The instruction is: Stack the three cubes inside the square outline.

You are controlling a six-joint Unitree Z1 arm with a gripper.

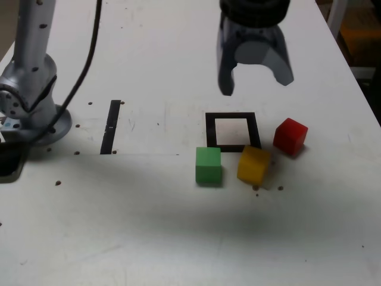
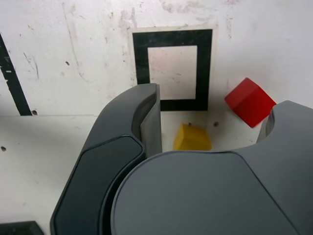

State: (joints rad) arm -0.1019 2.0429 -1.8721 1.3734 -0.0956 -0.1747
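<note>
Currently, my fingers (image 1: pixel 256 83) are open above the white, speckled tabletop (image 1: pixel 119 214). Green (image 1: pixel 208 165), yellow (image 1: pixel 253 165) and red blocks (image 1: pixel 290 137) sit outside the black square (image 1: pixel 257 131), near its edges.

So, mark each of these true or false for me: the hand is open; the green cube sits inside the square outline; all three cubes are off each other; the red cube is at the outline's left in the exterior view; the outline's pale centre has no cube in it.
The hand is open: true.
The green cube sits inside the square outline: false, it's outside.
No cube rests on another: true.
The red cube is at the outline's left in the exterior view: false, right.
The pale centre holds no cube: true.
</note>
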